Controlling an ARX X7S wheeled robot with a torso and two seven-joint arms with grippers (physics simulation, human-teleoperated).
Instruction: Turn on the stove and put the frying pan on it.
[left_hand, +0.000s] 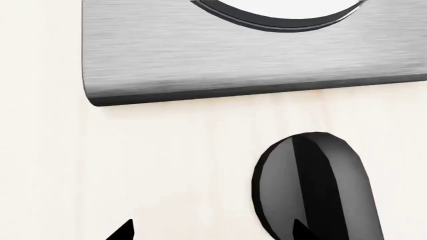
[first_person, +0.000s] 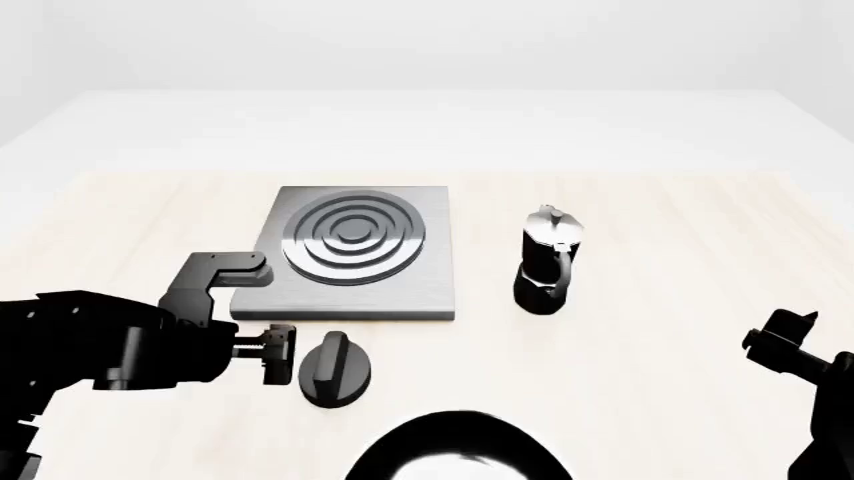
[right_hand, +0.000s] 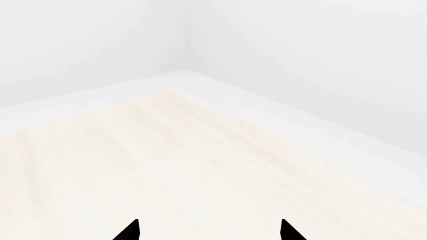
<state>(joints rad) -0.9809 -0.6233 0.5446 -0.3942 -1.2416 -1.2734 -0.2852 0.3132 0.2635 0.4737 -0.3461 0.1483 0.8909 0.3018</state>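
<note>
My left gripper (first_person: 280, 353), jaws apart and holding nothing, sits just beside the round black knob (first_person: 335, 368) on the pale wood bench (first_person: 641, 330), near the brushed-metal stove (first_person: 354, 250) with raised rings.

Open tabletop at right; clutter sits centre and lower left.
The moka pot (first_person: 549, 260) stands beside the hotplate (first_person: 355, 252), a clear lane between them; the knob (first_person: 334, 369) lies just below the hotplate's lower edge.

Bright even light, soft shadows, sharp renders
</note>
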